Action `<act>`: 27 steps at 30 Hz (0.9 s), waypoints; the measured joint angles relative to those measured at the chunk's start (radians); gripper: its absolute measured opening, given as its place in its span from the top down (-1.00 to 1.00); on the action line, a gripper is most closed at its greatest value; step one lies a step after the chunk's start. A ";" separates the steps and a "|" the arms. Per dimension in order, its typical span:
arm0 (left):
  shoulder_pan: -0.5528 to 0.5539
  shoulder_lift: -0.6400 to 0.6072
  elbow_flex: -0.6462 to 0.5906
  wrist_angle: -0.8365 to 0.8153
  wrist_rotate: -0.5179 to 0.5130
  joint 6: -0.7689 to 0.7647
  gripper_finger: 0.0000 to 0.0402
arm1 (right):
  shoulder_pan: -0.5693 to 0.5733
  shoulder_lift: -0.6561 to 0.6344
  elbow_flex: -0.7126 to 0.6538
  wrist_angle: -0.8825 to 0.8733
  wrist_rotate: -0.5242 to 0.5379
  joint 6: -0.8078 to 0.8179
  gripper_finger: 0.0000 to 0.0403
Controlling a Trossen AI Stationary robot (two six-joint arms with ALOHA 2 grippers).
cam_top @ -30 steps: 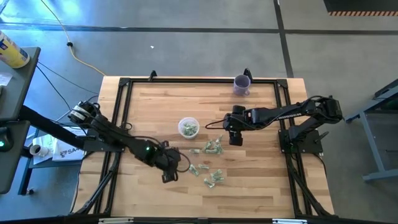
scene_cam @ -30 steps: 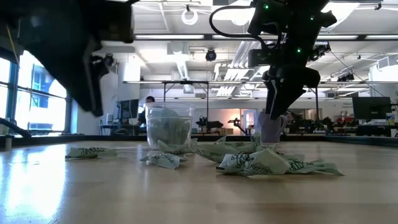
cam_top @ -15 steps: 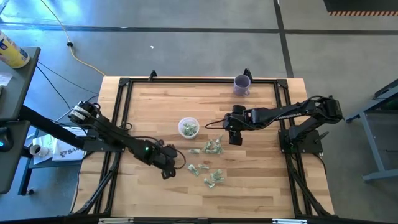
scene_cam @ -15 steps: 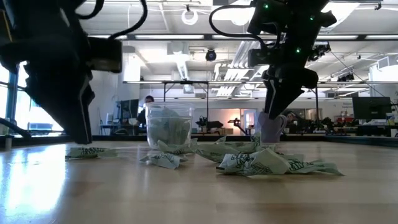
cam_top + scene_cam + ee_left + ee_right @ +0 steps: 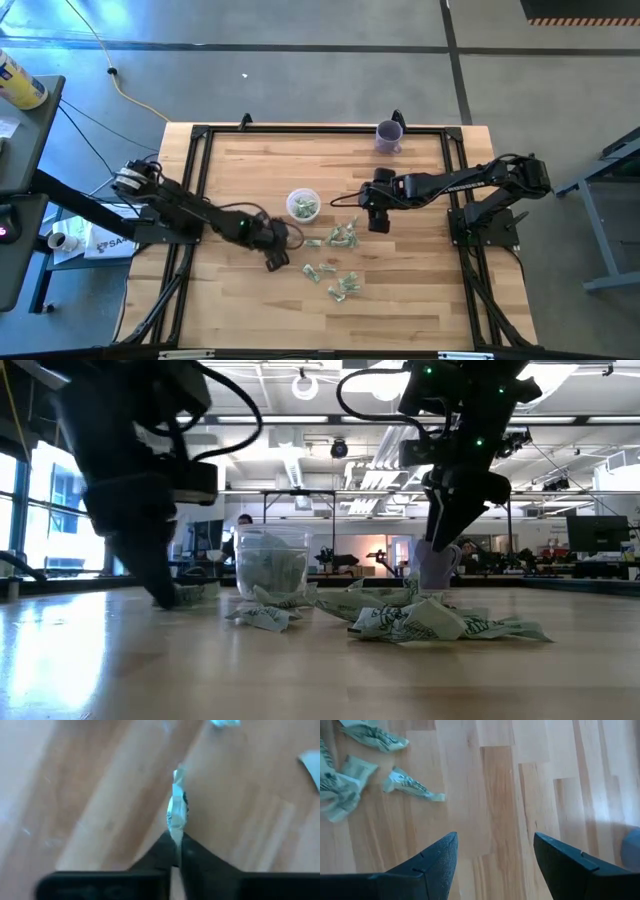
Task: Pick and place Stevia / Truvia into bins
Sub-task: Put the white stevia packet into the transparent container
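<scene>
Left gripper (image 5: 176,851): fingers pinched together on one Stevia packet (image 5: 177,815), low over the table (image 5: 420,300) at centre frame in the high view. Right gripper (image 5: 492,855): fingers spread apart, holding nothing, right of centre above bare planks. Loose packets (image 5: 343,262) lie scattered between them. Cup (image 5: 303,205) stands just above the pile, packets inside. Purple mug (image 5: 389,135) sits at the top edge. Beyond: grey floor, open workshop hall with ceiling lights.
</scene>
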 joint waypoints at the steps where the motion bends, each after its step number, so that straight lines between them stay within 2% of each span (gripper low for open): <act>1: 0.014 -0.003 0.009 -0.013 0.003 0.010 0.84 | 0.000 0.000 0.000 -0.005 0.005 0.002 -0.25; 3: 0.036 -0.005 0.039 -0.052 0.022 0.031 0.89 | 0.000 0.000 0.000 -0.017 0.006 0.002 -0.25; 7: 0.038 -0.047 0.152 -0.162 0.042 0.097 0.76 | 0.000 0.000 0.000 -0.038 0.007 0.007 -0.25; 10: 0.039 -0.075 0.260 -0.325 0.037 0.159 0.77 | 0.000 0.000 0.000 -0.047 0.023 0.007 -0.25; 14: 0.059 -0.108 0.406 -0.470 -0.072 0.303 0.89 | 0.000 0.000 0.000 -0.038 0.053 0.007 -0.25; 16: 0.104 -0.109 0.437 -0.454 -0.100 0.359 0.89 | 0.000 0.000 0.000 -0.024 0.058 0.009 -0.25; 19: 0.214 -0.101 0.432 -0.408 -0.088 0.447 0.82 | 0.000 0.000 0.000 0.001 0.053 0.010 -0.25; 22: 0.314 -0.059 0.392 -0.328 -0.013 0.527 0.75 | 0.000 0.000 0.000 0.005 0.048 0.011 -0.25; 27: 0.411 0.017 0.373 -0.298 0.103 0.561 0.78 | 0.000 0.000 0.000 -0.029 0.007 0.036 -0.25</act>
